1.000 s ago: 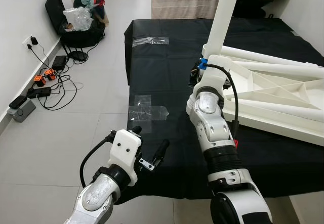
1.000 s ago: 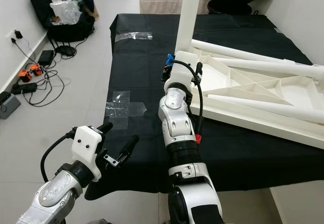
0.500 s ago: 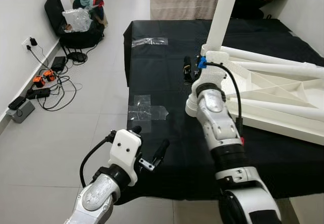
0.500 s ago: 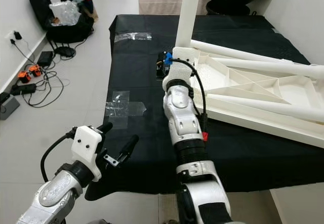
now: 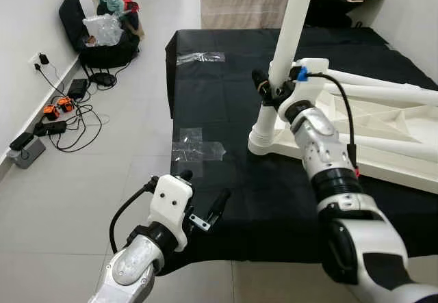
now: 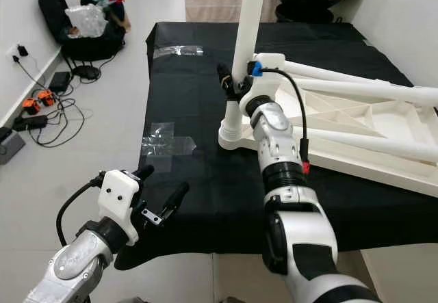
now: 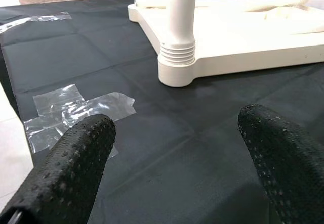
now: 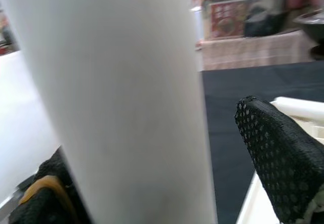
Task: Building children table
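A white children's table (image 5: 383, 135) lies upside down on a black cloth (image 5: 219, 104) spread over a raised surface. One white leg (image 5: 291, 29) stands upright in its near-left corner socket (image 5: 263, 135). My right gripper (image 5: 274, 91) is at that leg a little above the socket, open, with a finger on each side. In the right wrist view the leg (image 8: 121, 102) runs between the fingers (image 8: 276, 153), with a gap on one side. My left gripper (image 5: 203, 185) hovers open and holding nothing over the cloth's near-left edge, pointing toward the socket (image 7: 177, 64).
More white legs (image 5: 383, 81) lie across the table's underside. Clear tape patches (image 5: 198, 149) stick to the cloth. Cables and power strips (image 5: 61, 108) and a black bag (image 5: 102, 40) line the left wall. Grey tiled floor (image 5: 116, 152) lies left of the cloth.
My right arm has swung from in front of the table's corner up and right to the upright leg, which now sits between its fingers. The left gripper has stayed put.
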Tool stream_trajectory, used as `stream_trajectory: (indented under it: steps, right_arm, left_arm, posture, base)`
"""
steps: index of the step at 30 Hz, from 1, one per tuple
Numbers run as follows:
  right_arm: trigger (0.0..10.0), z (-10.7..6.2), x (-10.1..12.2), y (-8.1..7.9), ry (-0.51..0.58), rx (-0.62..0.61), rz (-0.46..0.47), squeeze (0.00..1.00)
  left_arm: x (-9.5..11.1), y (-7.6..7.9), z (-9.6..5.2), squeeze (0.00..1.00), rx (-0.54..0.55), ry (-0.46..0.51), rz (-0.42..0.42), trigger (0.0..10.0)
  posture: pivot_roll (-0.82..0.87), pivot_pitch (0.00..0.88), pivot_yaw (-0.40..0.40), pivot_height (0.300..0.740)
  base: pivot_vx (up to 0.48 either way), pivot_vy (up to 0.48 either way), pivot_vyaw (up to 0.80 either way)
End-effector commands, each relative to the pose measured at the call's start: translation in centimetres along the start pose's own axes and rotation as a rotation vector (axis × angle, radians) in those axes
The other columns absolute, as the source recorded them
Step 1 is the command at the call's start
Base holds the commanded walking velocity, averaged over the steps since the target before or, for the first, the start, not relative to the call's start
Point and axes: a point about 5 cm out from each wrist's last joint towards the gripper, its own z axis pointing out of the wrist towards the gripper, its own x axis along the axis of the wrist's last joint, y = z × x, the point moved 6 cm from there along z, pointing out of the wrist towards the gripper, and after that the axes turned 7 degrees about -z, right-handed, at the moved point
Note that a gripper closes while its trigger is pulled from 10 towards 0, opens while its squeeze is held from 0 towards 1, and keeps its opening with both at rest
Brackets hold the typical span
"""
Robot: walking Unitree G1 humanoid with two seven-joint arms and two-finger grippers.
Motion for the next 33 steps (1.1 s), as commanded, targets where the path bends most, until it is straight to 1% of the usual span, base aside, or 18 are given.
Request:
stream_trajectory:
  steps: [1,3,4,5,8,9,14,15,16,18,19,22,24,29,30,31,32,33]
  right_arm:
    - [10.0,0.3,0.4,-0.3,0.005,0.056,0.019,0.00]
    - [10.0,0.5,0.7,-1.2,-0.006,0.185,0.055,0.00]
    - [10.0,0.5,0.7,-1.2,-0.006,0.185,0.055,0.00]
    - [10.0,0.4,0.8,-2.2,-0.018,0.284,0.070,0.00]
    - [10.0,0.3,0.8,-2.6,-0.021,0.319,0.065,0.00]
    - [10.0,0.4,0.8,-3.4,-0.030,0.391,0.048,0.00]
    - [10.0,0.4,0.8,-4.1,-0.037,0.441,0.039,0.00]
    - [6.1,0.4,0.7,-4.5,-0.043,0.462,0.024,0.00]
    - [4.3,0.5,0.7,-4.8,-0.042,0.465,0.008,0.00]
    - [4.3,0.6,0.7,-4.9,-0.042,0.466,-0.003,0.00]
    - [0.0,0.7,0.6,-5.0,-0.043,0.462,-0.011,0.00]
    - [0.0,0.7,0.6,-5.0,-0.042,0.460,-0.010,0.00]
    - [0.0,0.9,0.9,-4.7,-0.032,0.430,-0.009,0.00]
    - [0.0,1.1,1.0,-4.4,-0.020,0.401,-0.005,0.00]
    - [0.0,1.2,0.9,-4.1,-0.019,0.366,-0.011,0.00]
    - [0.0,1.2,0.9,-4.1,-0.019,0.366,-0.011,0.00]
    - [0.0,1.3,0.5,-3.5,-0.022,0.296,-0.029,0.00]
    - [0.0,1.3,0.5,-3.5,-0.022,0.296,-0.029,0.00]
  left_arm:
    - [0.0,0.3,0.1,0.00,-0.004,0.001,-0.003,10.0]
    - [0.0,0.4,0.0,0.00,-0.005,0.000,-0.003,10.0]
    - [0.0,0.4,0.0,0.00,-0.005,0.000,-0.003,10.0]
    - [0.0,0.4,-0.1,0.00,-0.005,-0.002,-0.004,10.0]
    - [0.0,0.4,-0.2,0.00,-0.005,-0.003,-0.004,10.0]
    - [-0.1,0.5,-0.2,0.00,-0.005,-0.004,-0.005,10.0]
    - [-0.1,0.5,-0.2,0.00,-0.004,-0.004,-0.007,10.0]
    - [-0.1,0.5,-0.3,0.00,-0.002,-0.004,-0.009,10.0]
    - [-0.1,0.5,-0.3,0.00,-0.001,-0.004,-0.007,10.0]
    - [-0.1,0.5,-0.3,0.00,0.000,-0.005,-0.006,10.0]
    - [-0.2,0.5,-0.3,0.00,0.000,-0.006,-0.005,10.0]
    - [-0.2,0.5,-0.3,0.00,0.001,-0.006,-0.005,10.0]
    - [-0.2,0.5,-0.3,0.00,0.004,-0.004,-0.006,10.0]
    - [-0.2,0.4,-0.3,0.00,0.004,-0.002,-0.005,10.0]
    - [-0.2,0.4,-0.2,0.00,0.004,0.000,-0.002,10.0]
    - [-0.2,0.4,-0.2,0.00,0.004,0.000,-0.002,10.0]
    - [-0.1,0.3,0.0,0.00,0.007,0.004,0.003,10.0]
    - [-0.1,0.3,0.0,0.00,0.007,0.004,0.003,10.0]
  posture:
    - [0.09,0.064,-0.081,0.740]
    - [0.10,0.071,-0.085,0.740]
    - [0.10,0.071,-0.085,0.740]
    - [0.11,0.074,-0.083,0.740]
    - [0.11,0.074,-0.083,0.740]
    - [0.11,0.077,-0.082,0.740]
    - [0.11,0.077,-0.083,0.740]
    - [0.11,0.076,-0.085,0.740]
    - [0.11,0.074,-0.085,0.740]
    - [0.11,0.074,-0.085,0.740]
    - [0.11,0.074,-0.088,0.740]
    - [0.12,0.073,-0.089,0.740]
    - [0.11,0.070,-0.089,0.740]
    - [0.11,0.062,-0.090,0.740]
    - [0.11,0.062,-0.090,0.740]
    - [0.11,0.062,-0.090,0.740]
    - [0.10,0.053,-0.088,0.740]
    - [0.10,0.053,-0.088,0.740]
  base:
    - [0.000,0.000,0.00]
    - [0.000,0.000,0.00]
    - [0.000,0.000,0.00]
    - [0.000,0.000,0.00]
    - [0.000,0.000,0.00]
    - [0.000,0.000,0.00]
    - [0.000,0.000,0.00]
    - [0.000,0.000,0.00]
    - [0.000,0.000,0.00]
    - [0.000,0.000,0.00]
    - [0.000,0.000,0.00]
    - [0.000,0.000,0.00]
    - [0.000,0.000,0.00]
    - [0.000,0.000,0.00]
    - [0.000,0.000,0.00]
    - [0.000,0.000,0.00]
    - [0.000,0.000,0.00]
    - [0.000,0.000,0.00]
